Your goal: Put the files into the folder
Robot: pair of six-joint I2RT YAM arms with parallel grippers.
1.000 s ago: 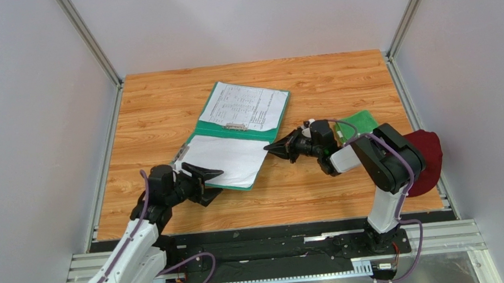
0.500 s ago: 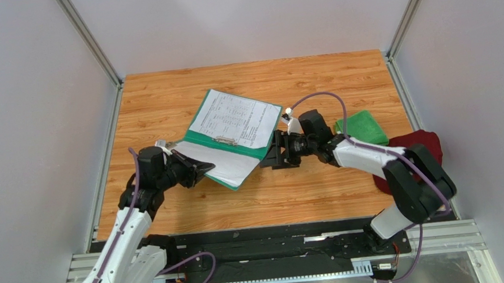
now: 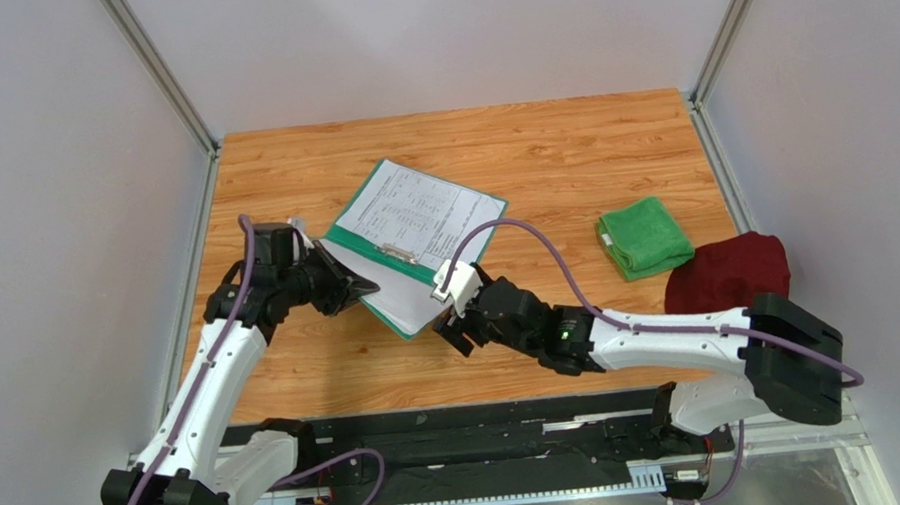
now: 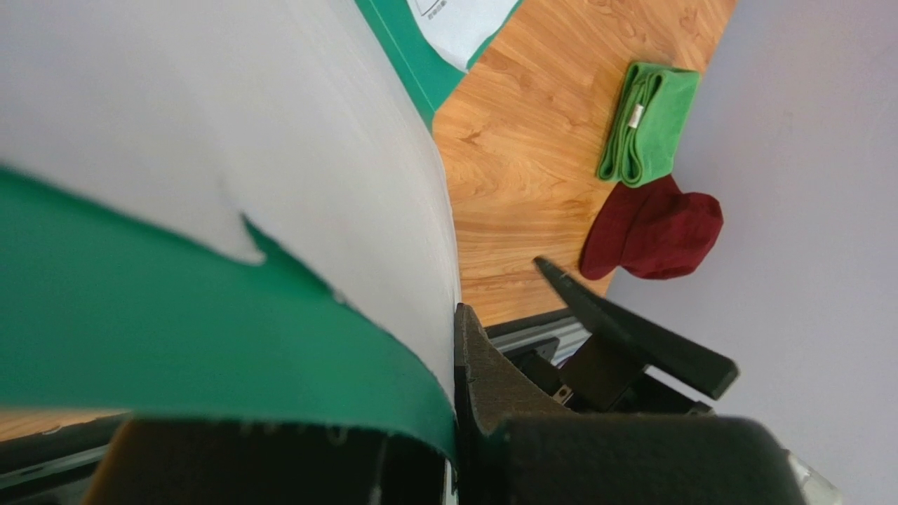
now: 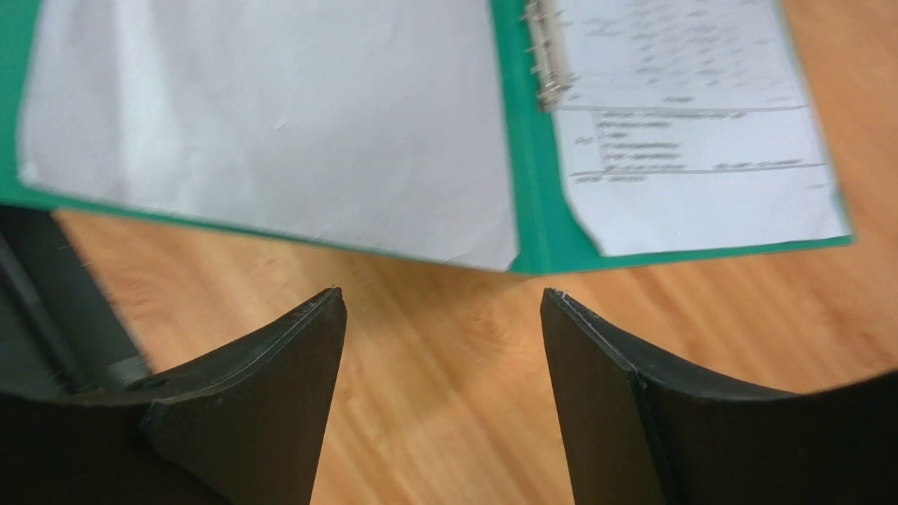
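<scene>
The teal-green folder (image 3: 388, 318) lies open on the wooden table, its left cover lifted off the wood. One of the files, a printed sheet (image 3: 420, 212), lies under the metal clip (image 5: 546, 58) on the right half. A blank white sheet (image 3: 405, 287) rests on the raised cover. My left gripper (image 3: 352, 290) is shut on that cover's edge, with green folder (image 4: 158, 316) and white sheet (image 4: 264, 126) pinched together. My right gripper (image 3: 457, 327) hovers open just in front of the folder's near edge (image 5: 532, 179), nothing between its fingers (image 5: 274, 389).
A folded bright green cloth (image 3: 644, 236) and a maroon hat (image 3: 727, 271) lie at the right side of the table. Grey walls and metal posts close in the left, right and back. The black rail runs along the near edge.
My left gripper shut on the folder's left cover and raised it back-left. My right gripper opened and swung from the folder's right side round to its near edge.
</scene>
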